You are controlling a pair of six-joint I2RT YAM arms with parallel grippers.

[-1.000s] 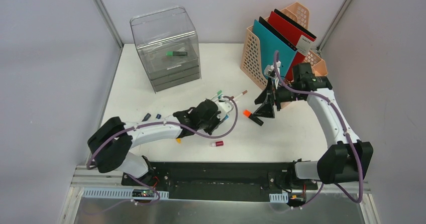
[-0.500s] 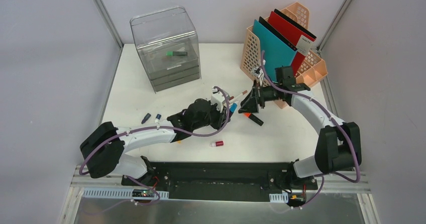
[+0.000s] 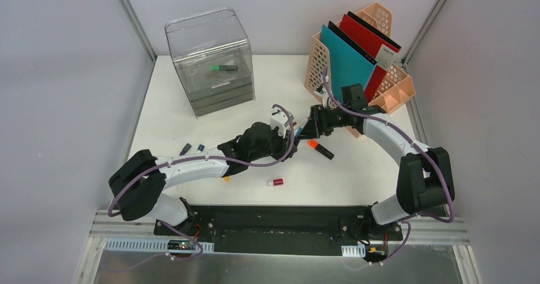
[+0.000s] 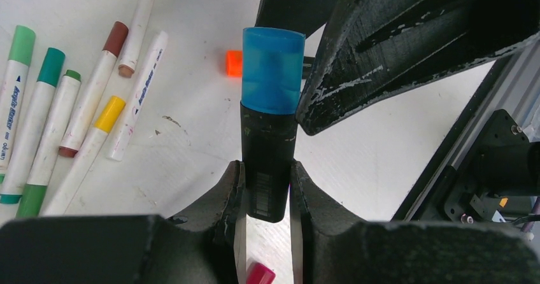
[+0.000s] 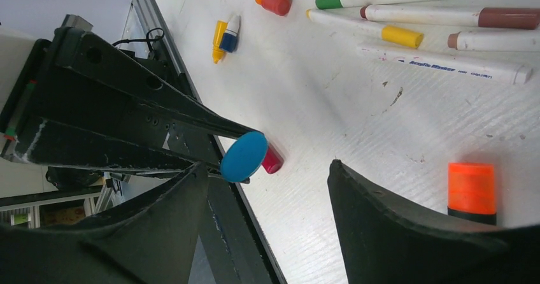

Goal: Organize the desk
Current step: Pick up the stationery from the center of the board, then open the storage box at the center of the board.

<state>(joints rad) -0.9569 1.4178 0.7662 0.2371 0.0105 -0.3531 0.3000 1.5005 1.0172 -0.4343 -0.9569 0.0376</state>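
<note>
The white desk (image 3: 184,115) carries scattered pens and caps. My left gripper (image 4: 267,169) is shut on the lower barrel of a black marker with a blue cap (image 4: 272,71), held off the surface and pointing at the right arm. My right gripper (image 5: 267,166) stands open right in front of it. The round blue cap end (image 5: 244,156) sits between its fingers, close to the left one, with a clear gap to the other. In the top view the two grippers meet at mid-desk, left gripper (image 3: 288,135) and right gripper (image 3: 308,130).
Several loose markers (image 4: 76,106) lie under the left wrist. An orange-capped black highlighter (image 3: 320,149) and a red cap (image 3: 274,182) lie nearby, small caps (image 3: 191,148) further left. A clear drawer unit (image 3: 210,61) stands back left, a peach file rack (image 3: 356,55) with folders back right.
The right gripper has swung left from the file rack to the blue cap, and its jaws have narrowed somewhat. The left arm has carried the marker slightly right and away from the bases.
</note>
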